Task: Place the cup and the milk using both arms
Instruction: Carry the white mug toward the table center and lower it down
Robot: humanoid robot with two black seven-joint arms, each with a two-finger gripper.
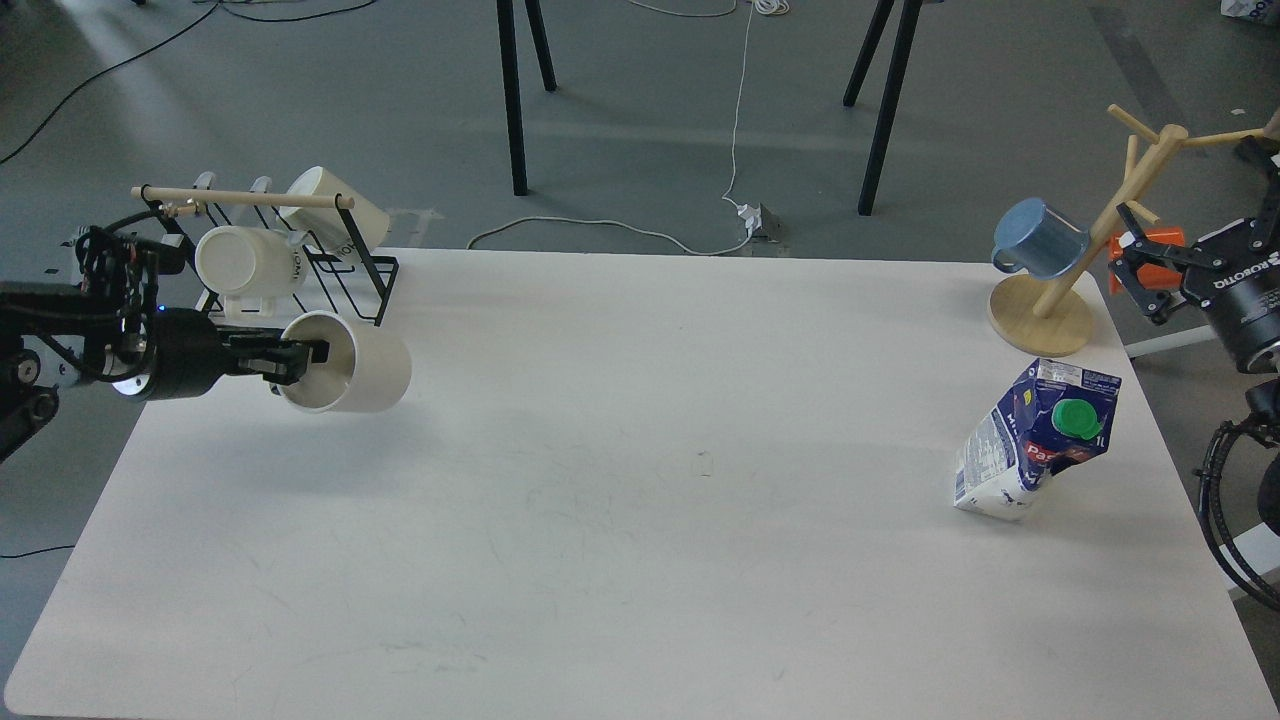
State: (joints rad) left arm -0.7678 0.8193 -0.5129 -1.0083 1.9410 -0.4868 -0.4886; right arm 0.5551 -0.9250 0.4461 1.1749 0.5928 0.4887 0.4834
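My left gripper (296,360) is shut on the rim of a white cup (352,376) and holds it on its side in the air, just in front of the black wire rack (352,283) at the table's back left. A blue and white milk carton (1035,438) with a green cap stands on the table at the right. My right gripper (1140,268) is off the table's right edge, next to the wooden mug tree (1090,240), fingers spread and empty.
Two white mugs (245,260) lie in the rack under a wooden bar. A blue mug (1038,238) hangs on the mug tree. An orange object (1150,245) shows behind my right gripper. Chair legs and cables lie beyond the white table (640,480).
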